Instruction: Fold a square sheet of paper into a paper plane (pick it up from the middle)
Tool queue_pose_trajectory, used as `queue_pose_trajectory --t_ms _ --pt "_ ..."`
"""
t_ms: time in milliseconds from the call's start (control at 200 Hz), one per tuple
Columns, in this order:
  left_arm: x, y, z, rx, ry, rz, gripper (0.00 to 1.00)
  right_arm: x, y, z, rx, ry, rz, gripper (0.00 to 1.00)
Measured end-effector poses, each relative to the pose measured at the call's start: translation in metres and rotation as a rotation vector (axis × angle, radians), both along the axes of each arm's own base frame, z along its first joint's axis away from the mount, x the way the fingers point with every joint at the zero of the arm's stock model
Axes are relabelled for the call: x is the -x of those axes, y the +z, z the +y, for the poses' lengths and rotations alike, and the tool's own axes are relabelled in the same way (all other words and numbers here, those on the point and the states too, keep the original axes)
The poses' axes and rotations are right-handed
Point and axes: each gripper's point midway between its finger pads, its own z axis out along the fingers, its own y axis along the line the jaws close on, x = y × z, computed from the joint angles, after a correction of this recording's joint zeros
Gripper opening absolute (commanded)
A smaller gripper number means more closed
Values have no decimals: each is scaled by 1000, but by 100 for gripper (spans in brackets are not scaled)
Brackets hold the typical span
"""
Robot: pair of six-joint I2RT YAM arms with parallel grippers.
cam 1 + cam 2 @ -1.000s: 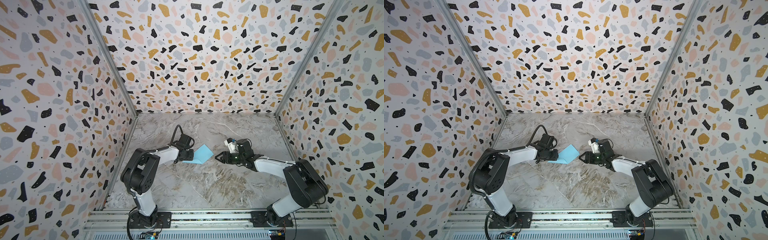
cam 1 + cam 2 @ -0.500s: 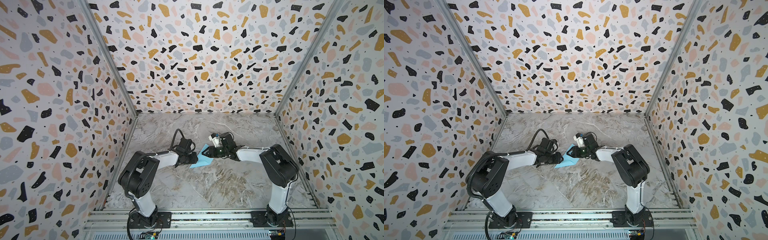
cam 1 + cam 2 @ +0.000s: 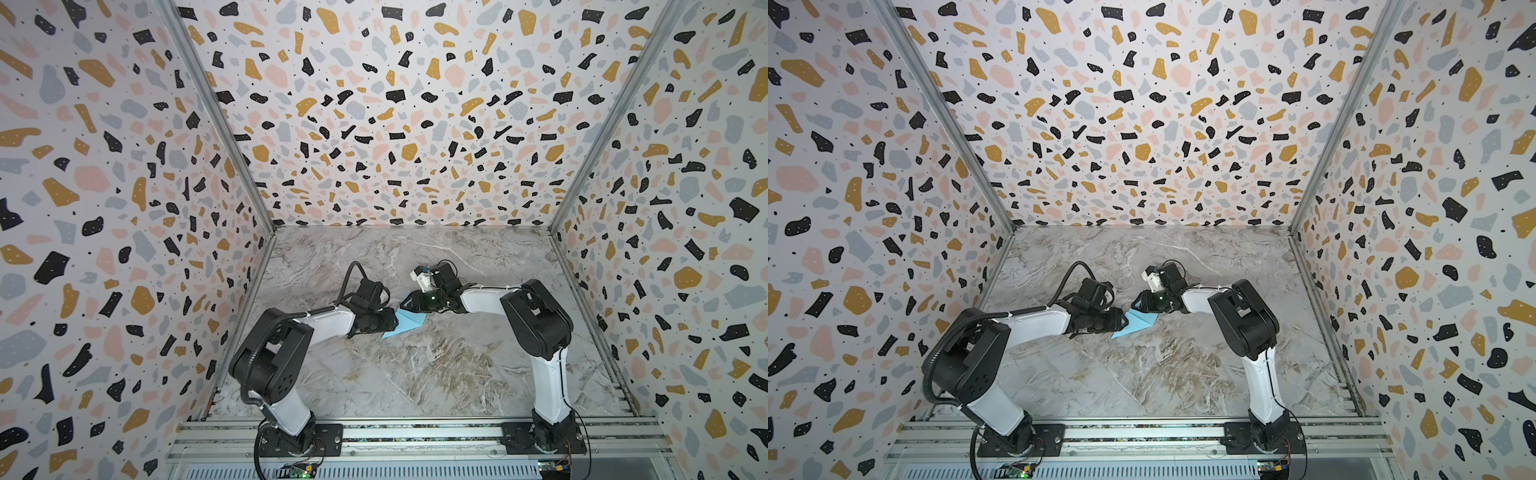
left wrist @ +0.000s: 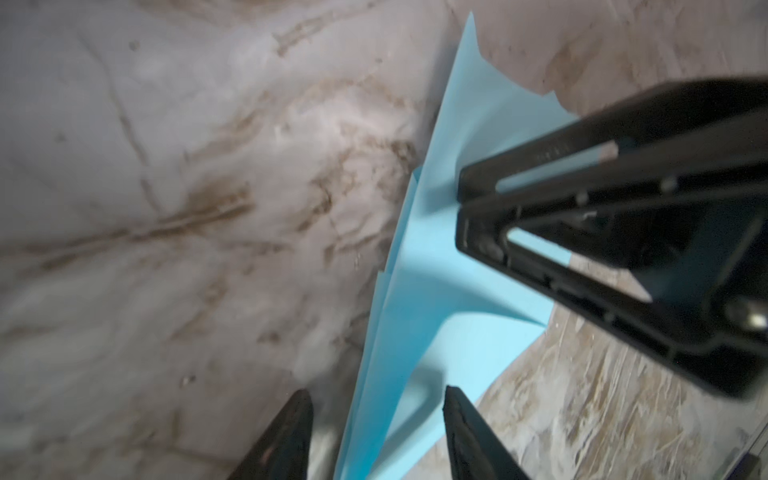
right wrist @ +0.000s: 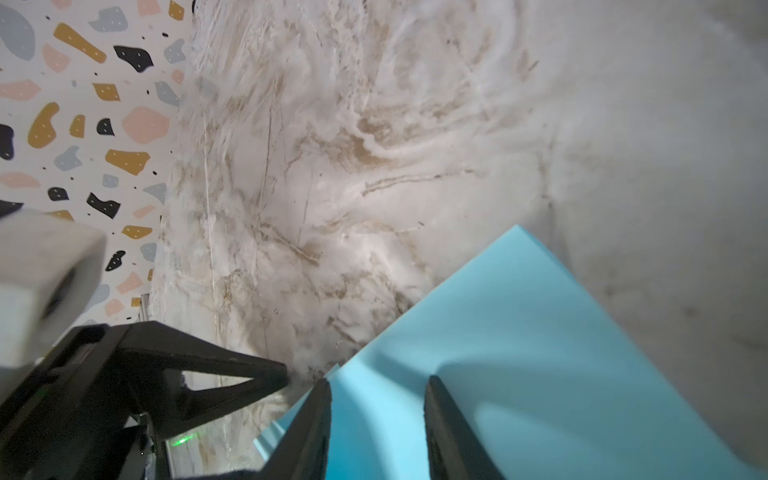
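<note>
Straddling the folded light blue square sheet of paper (image 3: 409,323) at the centre of the grey marbled tabletop (image 3: 436,374), left gripper (image 4: 376,401) and right gripper (image 5: 378,384) show 2 fingers apiece parted, clamping nothing.

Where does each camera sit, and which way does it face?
Both top views: high overhead, looking down at the table; left arm and right arm show whole, left gripper and right gripper at the blue paper.
Left wrist: on the left arm, looking along the left gripper at the paper; right gripper opposite.
Right wrist: on the right arm, looking along the right gripper at paper and table; left gripper alongside.
Shared: both wrist views show paper and both grippers.
</note>
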Motion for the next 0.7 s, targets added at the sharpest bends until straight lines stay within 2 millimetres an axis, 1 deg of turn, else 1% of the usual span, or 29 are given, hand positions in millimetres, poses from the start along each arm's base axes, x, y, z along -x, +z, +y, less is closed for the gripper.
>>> queue_pose_trajectory --t_ms 115,225,310,416,531,616,701 --pt "11 16 4 3 -10 -29 58 7 -1 -7 18 18 -14 38" --pt "19 34 -1 28 -27 -81 59 28 -1 -28 53 18 -1 38" --pt "32 43 -14 59 -59 -113 57 47 -2 -45 76 14 22 38" --pt "51 46 -33 99 -107 -134 49 59 -3 -57 87 9 37 38" --pt "69 43 -52 128 -151 -130 37 61 -3 -59 87 5 41 38" --pt "72 39 -62 139 -160 -126 29 60 -3 -60 86 0 44 38" --pt "71 30 -66 136 -151 -110 22 60 -3 -60 84 -3 46 38"
